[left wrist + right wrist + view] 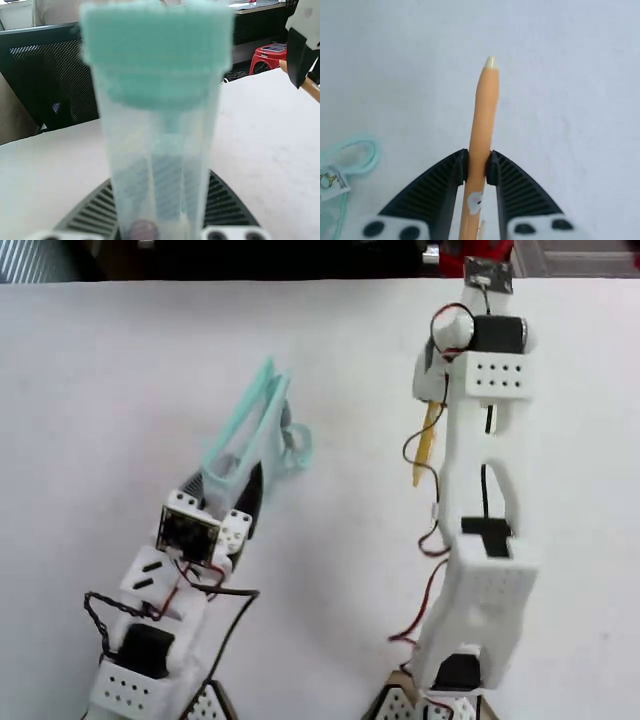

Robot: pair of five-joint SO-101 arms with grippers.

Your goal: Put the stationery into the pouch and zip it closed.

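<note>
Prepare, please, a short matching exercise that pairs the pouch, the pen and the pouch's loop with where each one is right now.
Things:
1. pouch
2. pen
3. loop

Places:
A. clamped in the right gripper
B. free at the pouch's end, in neither gripper
C. held in the left gripper

Pairs: 1-C; 2-A; 3-B
</note>
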